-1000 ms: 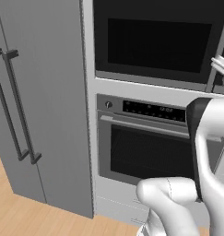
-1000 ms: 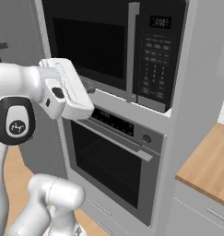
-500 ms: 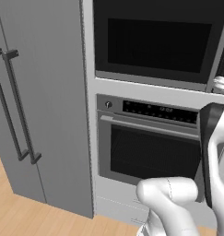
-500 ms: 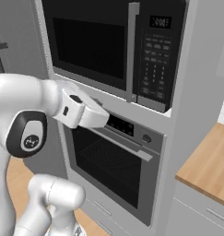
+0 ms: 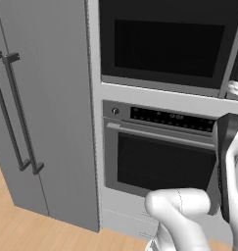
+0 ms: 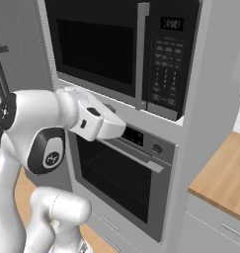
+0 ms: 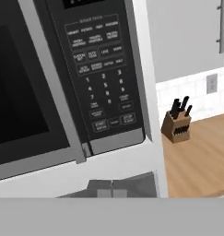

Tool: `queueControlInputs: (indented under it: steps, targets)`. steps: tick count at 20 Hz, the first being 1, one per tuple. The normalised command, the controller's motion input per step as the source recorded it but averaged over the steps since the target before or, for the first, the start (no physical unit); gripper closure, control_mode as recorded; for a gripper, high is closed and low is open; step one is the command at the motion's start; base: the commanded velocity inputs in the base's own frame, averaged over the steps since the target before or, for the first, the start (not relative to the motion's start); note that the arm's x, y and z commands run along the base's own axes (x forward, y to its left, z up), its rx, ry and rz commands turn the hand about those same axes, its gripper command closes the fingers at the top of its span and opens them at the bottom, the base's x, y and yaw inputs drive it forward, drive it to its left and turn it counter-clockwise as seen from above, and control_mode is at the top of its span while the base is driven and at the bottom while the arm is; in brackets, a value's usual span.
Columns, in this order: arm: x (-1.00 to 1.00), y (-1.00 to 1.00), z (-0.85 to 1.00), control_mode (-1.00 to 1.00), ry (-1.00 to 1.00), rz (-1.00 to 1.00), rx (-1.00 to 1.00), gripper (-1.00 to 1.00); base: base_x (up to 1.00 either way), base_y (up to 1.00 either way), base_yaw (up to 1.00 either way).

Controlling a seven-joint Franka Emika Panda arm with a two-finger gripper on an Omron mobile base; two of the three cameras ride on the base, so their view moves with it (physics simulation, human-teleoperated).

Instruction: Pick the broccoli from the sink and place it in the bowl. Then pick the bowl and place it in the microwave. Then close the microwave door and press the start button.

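Microwave: the microwave (image 6: 121,54) sits built into the tall cabinet column, directly above the oven (image 6: 124,180); its control panel (image 7: 102,87) runs down the right side of the front.
Microwave door: the microwave door (image 5: 167,46) lies flush with the frame, dark window forward, so the closing step looks done; whether the bowl and the broccoli are inside cannot be told through the dark glass.
Start button: a row of small buttons at the panel's lower edge (image 7: 114,123) is where I judge the start key to be; the lettering is too small to read for certain.
Claw: the claw is fully closed with nothing between its tips; in the hand view it looks up at the panel from just below the microwave's bottom edge, apart from the buttons.
Arm: in the right base view the white wrist (image 6: 94,121) reaches across in front of the oven's upper edge, below the microwave door.
Progress: judging by the shut door, only the press on the start button seems left.
Next move: the closed tips would need to rise and push onto that lower row.
Surroundings: to the right, a wooden worktop (image 7: 201,156) carries a knife block (image 7: 177,122) near its back edge by the tiled wall; a grey fridge (image 5: 42,112) stands left of the oven column.
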Motion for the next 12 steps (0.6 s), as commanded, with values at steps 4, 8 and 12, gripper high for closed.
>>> queueControlInputs:
  steps: [4,8,12]
  targets:
    - [0.51,-0.2,-0.47,-1.0,-0.37,0.0,0.0,1.0,0.0,0.0,0.0]
    - [0.32,-0.11,-0.1,-1.0,-0.19,0.0,0.0,1.0,0.0,0.0,0.0]
    - [0.13,-0.14,0.02,-1.0,-0.06,0.0,0.0,1.0,0.0,0.0,0.0]
